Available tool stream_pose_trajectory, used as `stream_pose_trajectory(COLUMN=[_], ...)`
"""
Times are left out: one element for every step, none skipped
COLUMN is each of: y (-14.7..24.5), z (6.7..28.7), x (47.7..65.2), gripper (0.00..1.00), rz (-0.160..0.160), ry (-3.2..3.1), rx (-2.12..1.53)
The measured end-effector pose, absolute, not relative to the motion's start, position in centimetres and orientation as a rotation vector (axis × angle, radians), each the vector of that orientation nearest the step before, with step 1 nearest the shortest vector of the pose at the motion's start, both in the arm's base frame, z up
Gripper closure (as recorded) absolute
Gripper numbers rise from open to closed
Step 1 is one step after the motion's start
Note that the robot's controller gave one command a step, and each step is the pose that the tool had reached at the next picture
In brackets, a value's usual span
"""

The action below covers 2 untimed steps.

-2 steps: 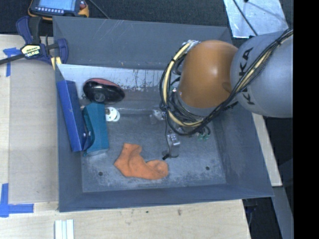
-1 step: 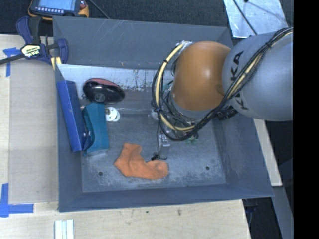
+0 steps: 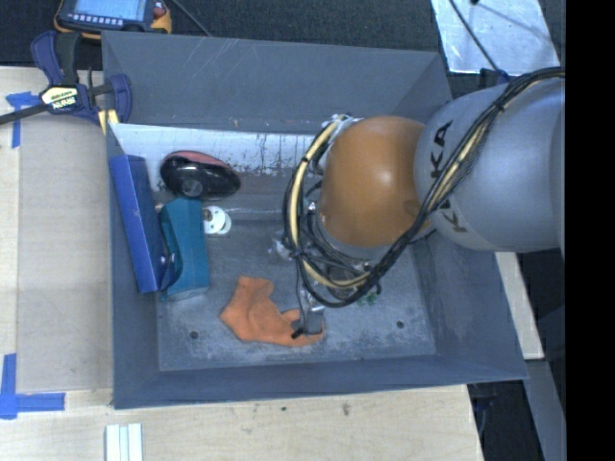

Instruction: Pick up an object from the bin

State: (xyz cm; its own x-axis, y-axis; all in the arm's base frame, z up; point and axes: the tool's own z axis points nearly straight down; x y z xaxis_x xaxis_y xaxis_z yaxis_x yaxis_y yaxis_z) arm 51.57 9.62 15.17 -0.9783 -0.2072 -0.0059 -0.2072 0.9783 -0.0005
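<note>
An orange crumpled cloth [image 3: 255, 313] lies on the bin floor near the front, left of centre. My gripper [image 3: 308, 327] comes down from under the orange wrist cover and its tip touches the right end of that cloth. A teal box-shaped thing [image 3: 185, 249] with a white cap [image 3: 217, 222] lies at the left, a little way from the gripper.
A flat blue slab [image 3: 134, 224] leans along the bin's left wall. A black and red computer mouse [image 3: 198, 174] lies at the back left. The arm with its orange cover and cables hangs over the bin's middle and right.
</note>
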Motion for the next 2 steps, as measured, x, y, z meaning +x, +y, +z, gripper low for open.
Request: stream_pose_trajectory(y=[10.9, 11.0], z=[12.7, 9.9], x=[51.2, 50.8], gripper=[0.00, 0.00], rz=[0.001, 0.001], ry=[3.127, 3.139], rx=[-0.301, -0.042])
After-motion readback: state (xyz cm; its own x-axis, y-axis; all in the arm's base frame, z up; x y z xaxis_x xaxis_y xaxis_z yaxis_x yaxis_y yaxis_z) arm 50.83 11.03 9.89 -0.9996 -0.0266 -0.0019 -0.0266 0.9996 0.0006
